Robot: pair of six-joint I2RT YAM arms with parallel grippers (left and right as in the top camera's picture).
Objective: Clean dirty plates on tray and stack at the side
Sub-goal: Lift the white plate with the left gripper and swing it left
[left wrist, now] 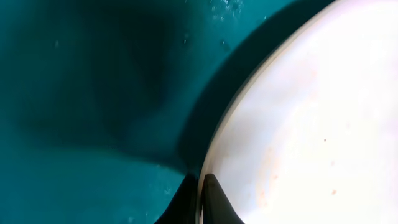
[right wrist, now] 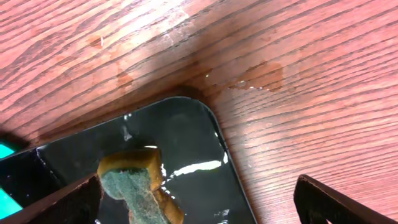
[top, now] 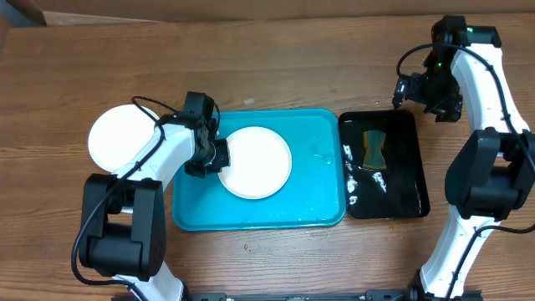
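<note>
A white plate [top: 257,162] lies on the turquoise tray [top: 318,201], left of its middle. My left gripper [top: 214,157] is shut on this plate's left rim; in the left wrist view the two fingers [left wrist: 203,198] pinch the rim, and the plate [left wrist: 311,124] shows faint orange specks. A second white plate [top: 124,139] lies on the table left of the tray. No yellow-green rimmed plate is in view. My right gripper [top: 425,94] is open and empty above the far right corner of the black tray; its fingers [right wrist: 199,208] are spread wide.
A glossy black tray [top: 411,176] with water stands right of the turquoise tray and holds a yellow-green sponge [top: 375,148], also in the right wrist view [right wrist: 140,183]. Water drops lie on the turquoise tray's right part and wet marks on the wood [right wrist: 261,74].
</note>
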